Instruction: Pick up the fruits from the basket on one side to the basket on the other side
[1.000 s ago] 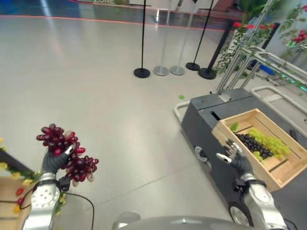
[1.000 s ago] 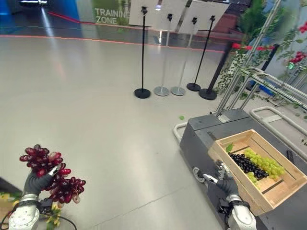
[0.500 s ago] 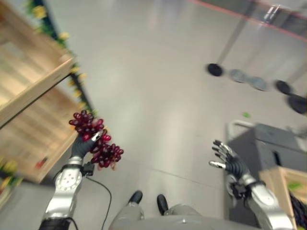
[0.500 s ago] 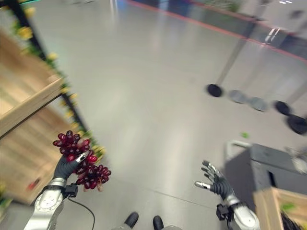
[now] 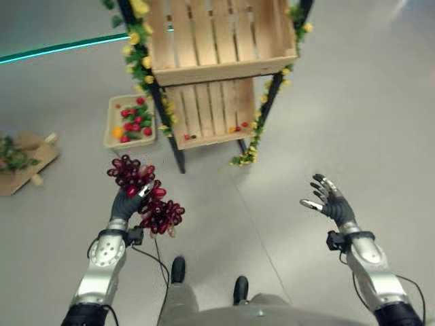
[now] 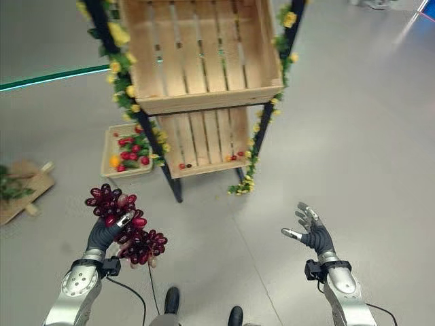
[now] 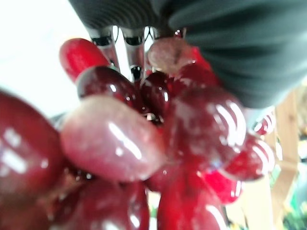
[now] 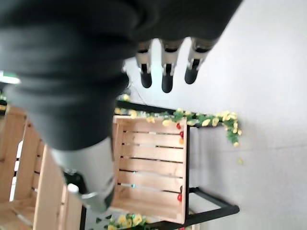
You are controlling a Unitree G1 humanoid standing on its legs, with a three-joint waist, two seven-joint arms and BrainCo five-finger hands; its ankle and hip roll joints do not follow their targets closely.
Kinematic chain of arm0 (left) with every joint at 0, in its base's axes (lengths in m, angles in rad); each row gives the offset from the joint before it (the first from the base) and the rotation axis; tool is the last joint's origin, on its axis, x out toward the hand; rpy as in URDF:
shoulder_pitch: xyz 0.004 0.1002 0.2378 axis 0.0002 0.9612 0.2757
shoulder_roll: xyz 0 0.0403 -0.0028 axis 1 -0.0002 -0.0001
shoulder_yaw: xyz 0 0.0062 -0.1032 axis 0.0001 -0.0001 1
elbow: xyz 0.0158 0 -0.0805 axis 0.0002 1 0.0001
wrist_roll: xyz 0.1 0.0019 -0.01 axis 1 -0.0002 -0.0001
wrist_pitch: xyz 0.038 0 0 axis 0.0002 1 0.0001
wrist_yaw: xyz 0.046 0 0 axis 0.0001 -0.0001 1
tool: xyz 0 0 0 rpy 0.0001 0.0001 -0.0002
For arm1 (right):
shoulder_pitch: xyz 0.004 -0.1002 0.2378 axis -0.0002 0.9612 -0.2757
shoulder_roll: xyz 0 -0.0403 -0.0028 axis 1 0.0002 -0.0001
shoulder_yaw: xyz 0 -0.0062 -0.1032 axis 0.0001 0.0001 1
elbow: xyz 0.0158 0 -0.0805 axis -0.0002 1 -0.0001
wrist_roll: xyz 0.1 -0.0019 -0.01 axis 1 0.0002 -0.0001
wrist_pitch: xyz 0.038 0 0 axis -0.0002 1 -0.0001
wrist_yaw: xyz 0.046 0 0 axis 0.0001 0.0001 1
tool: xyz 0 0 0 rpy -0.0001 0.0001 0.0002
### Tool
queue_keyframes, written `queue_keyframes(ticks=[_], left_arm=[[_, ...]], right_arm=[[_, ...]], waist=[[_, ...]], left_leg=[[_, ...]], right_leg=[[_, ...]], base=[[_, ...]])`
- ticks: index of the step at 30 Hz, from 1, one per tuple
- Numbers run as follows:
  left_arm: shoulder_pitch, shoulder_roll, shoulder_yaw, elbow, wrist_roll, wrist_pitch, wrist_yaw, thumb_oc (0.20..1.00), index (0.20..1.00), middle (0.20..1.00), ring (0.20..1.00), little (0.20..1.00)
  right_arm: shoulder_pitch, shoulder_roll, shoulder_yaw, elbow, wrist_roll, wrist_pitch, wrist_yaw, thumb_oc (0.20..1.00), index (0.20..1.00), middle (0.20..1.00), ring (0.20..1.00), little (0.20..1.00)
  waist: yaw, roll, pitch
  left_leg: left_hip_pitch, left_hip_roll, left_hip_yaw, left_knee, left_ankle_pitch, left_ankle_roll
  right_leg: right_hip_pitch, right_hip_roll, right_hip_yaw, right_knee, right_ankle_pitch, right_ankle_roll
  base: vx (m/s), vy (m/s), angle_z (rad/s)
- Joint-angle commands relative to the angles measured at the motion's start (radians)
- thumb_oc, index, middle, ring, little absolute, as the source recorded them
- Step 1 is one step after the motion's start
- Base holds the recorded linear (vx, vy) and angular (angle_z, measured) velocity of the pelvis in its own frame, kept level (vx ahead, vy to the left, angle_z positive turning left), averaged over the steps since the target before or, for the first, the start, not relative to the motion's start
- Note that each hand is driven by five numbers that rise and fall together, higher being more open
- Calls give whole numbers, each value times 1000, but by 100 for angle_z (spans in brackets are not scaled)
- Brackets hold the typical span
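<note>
Both forearms are clad in smooth silver-grey shells, and a round patch of small holes is seen on the left arm. The left hand and right hand are covered in dark ribbed material, and silver fingers are finished with dark tips.

No readable text, label, number or sign is showing anywhere in these views: nothing legible is appearing on the wooden crates, the rack or the floor ahead of the hands.
</note>
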State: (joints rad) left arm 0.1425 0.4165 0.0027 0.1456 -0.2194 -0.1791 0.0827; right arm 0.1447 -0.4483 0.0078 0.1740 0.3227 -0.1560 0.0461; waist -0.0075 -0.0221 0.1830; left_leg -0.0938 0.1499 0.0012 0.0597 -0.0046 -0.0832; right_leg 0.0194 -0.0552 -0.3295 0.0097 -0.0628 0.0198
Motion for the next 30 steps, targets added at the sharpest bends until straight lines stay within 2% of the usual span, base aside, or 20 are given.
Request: queue_keyframes(ticks=[1,3,7,9,10,12,13,16,18,19,20,21,22,23,24,25,26,28,29,30], left_arm=[[-61,20,45,-55,-25,-61,4,200,200,200,200,200],[-56,21,50,-54,-22,-55,5,200,200,200,200,200],[-56,29,51,-55,-18,-56,8,200,200,200,200,200],[-46,40,67,-62,-9,-55,14,200,200,200,200,200],[-46,40,67,-63,-9,-55,14,200,200,200,200,200],[-38,54,76,-60,2,-57,19,200,200,200,200,200],[-37,55,76,-60,2,-57,19,200,200,200,200,200],[-33,68,85,-62,20,-59,30,200,200,200,200,200],[-42,81,83,-49,45,-60,40,200,200,200,200,200],[-42,81,83,-48,45,-60,41,200,200,200,200,200],[-43,92,84,-39,59,-62,49,200,200,200,200,200],[-51,96,77,-30,56,-60,46,200,200,200,200,200],[-51,95,77,-30,56,-60,46,200,200,200,200,200],[-53,91,65,-15,57,-56,45,200,200,200,200,200],[-54,90,65,-15,57,-56,45,200,200,200,200,200],[-39,90,76,-18,66,-52,46,200,200,200,200,200],[-25,86,88,-14,65,-43,45,200,200,200,200,200],[-21,84,89,-13,66,-41,45,200,200,200,200,200],[-27,82,87,-4,61,-40,46,200,200,200,200,200],[-34,81,82,-1,61,-40,44,200,200,200,200,200]], right_arm=[[15,-9,-46,-31,-35,-66,-16,1000,1000,1000,1000,1000],[23,12,-67,-31,-28,-72,-39,1000,1000,1000,1000,1000],[16,24,-59,-28,-33,-71,-52,1000,1000,1000,1000,1000],[-1,26,-46,-17,-51,-56,-52,1000,1000,1000,1000,1000],[-2,27,-46,-16,-51,-56,-52,1000,1000,1000,1000,1000],[-39,38,-27,11,-62,-47,-63,1000,1000,1000,1000,1000],[-39,39,-26,11,-62,-47,-63,1000,1000,1000,1000,1000],[-70,66,-14,48,-49,-48,-76,1000,1000,1000,1000,1000],[-88,72,10,60,-66,-41,-79,1000,1000,1000,1000,1000],[-89,72,10,61,-66,-42,-79,1000,1000,1000,1000,1000],[-92,70,13,66,-70,-40,-80,1000,1000,1000,1000,1000],[-86,64,8,59,-73,-40,-73,1000,1000,1000,1000,1000],[-87,63,7,59,-73,-40,-73,1000,1000,1000,1000,1000],[-76,57,9,54,-62,-40,-61,1000,1000,1000,1000,1000],[-77,57,8,54,-61,-40,-60,1000,1000,1000,1000,1000],[-73,59,5,50,-49,-40,-53,1000,1000,1000,1000,1000],[-75,61,1,66,-41,-39,-53,1000,1000,1000,1000,1000],[-75,59,1,69,-41,-39,-55,1000,1000,1000,1000,1000],[-62,54,-11,69,-32,-41,-56,1000,1000,1000,1000,1000],[-54,51,-18,66,-35,-39,-58,1000,1000,1000,1000,1000]], waist=[[-4,-30,-63],[-5,-18,-75],[4,-11,-74],[24,-26,-66],[24,-26,-66],[49,-37,-58],[48,-38,-58],[73,-47,-67],[82,-34,-80],[82,-35,-80],[70,-16,-76],[44,-4,-77],[46,-3,-79],[16,17,-76],[17,18,-79],[15,25,-75],[10,19,-65],[-2,23,-61],[-42,17,-49],[-55,22,-44]], left_leg=[[-10,-2,22,-16,47,-24],[11,49,128,-91,96,-46],[17,56,158,-127,109,-53],[-2,23,143,-91,79,-37],[-4,22,143,-88,77,-36],[-45,-35,119,-17,26,-3],[-46,-36,119,-15,25,-2],[-56,-103,105,-5,-6,35],[-39,-165,79,-19,-23,70],[-38,-167,79,-19,-23,71],[-19,-193,47,-23,-31,94],[-7,-207,19,-26,-34,104],[-10,-206,21,-27,-31,104],[41,-206,-5,-49,-42,112],[38,-205,-5,-51,-39,111],[66,-205,-5,-67,-45,111],[105,-208,-10,-80,-64,104],[126,-203,-22,-89,-71,101],[172,-215,-56,-92,-93,99],[198,-209,-67,-96,-108,95]], right_leg=[[-25,-64,-29,-24,52,83],[3,-79,-84,-39,55,98],[11,-107,-126,-50,72,112],[18,-154,-136,-44,95,134],[18,-156,-136,-44,95,135],[28,-215,-124,-37,126,159],[27,-217,-123,-37,127,160],[28,-284,-118,-7,175,186],[20,-340,-78,74,229,184],[19,-342,-77,76,228,185],[-12,-330,17,162,227,165],[-45,-265,124,205,183,147],[-51,-264,127,208,183,146],[-115,-139,199,222,63,107],[-120,-138,200,222,65,106],[-154,-125,157,197,55,102],[-191,-137,87,121,83,112],[-205,-117,95,85,97,118],[-273,-71,194,21,146,138],[-286,-61,215,-15,169,148]], base=[[69,143,92],[76,180,76],[47,173,78],[97,307,40],[84,271,34],[106,301,32],[117,348,28],[124,328,13],[200,440,19],[269,499,34],[244,357,38],[237,353,42],[335,292,33],[222,179,69],[341,237,61],[304,56,68],[428,62,2],[367,2,-4],[439,-21,31],[432,-19,41]])
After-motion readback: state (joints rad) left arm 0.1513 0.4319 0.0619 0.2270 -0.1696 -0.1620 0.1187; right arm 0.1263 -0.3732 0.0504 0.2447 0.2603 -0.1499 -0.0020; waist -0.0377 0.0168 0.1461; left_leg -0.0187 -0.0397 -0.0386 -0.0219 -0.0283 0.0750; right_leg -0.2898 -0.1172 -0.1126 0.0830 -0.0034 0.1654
